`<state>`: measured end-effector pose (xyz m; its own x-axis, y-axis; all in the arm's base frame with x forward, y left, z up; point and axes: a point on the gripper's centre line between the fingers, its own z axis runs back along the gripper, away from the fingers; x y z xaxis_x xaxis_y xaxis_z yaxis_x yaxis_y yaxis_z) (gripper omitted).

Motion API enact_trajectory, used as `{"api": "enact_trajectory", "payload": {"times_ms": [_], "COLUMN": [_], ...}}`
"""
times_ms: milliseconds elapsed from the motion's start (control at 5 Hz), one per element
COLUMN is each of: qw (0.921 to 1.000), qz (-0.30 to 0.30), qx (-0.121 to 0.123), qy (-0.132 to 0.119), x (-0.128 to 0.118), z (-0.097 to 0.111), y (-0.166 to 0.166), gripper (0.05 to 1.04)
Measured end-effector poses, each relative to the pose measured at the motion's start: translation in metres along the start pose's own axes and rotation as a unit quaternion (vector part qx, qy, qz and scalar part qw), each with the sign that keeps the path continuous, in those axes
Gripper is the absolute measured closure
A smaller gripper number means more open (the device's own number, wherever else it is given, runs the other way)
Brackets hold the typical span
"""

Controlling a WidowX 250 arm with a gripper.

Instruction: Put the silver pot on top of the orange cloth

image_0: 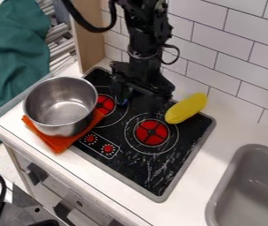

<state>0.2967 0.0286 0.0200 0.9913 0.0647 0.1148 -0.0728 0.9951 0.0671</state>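
Note:
My gripper (137,99) hangs over the back part of the black stovetop, to the right of the pot and apart from it. The silver pot (61,106) stands upright at the stove's left side, on top of the orange cloth (58,143). The cloth lies partly on the white counter and partly on the stove's left edge, its front corner and right part showing around the pot's base; the rest is hidden under the pot.
A yellow corn-like toy (186,108) lies at the stove's back right, near the tiled wall (230,57). The black stovetop (136,164) has red burners. A grey sink (248,187) is at the right, and a green cloth (13,66) hangs at the left.

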Motion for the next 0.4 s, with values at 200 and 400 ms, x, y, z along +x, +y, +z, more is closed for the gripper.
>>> {"api": "enact_trajectory", "payload": {"times_ms": [200, 400], "qw": [1.0000, 1.0000], "qz": [-0.002, -0.002], "qx": [-0.001, 0.000], "qy": [0.000, 0.001], "x": [0.0000, -0.0005], "z": [0.0000, -0.0002], "y": [-0.0006, 0.0000], "gripper": [0.079, 0.079]}}
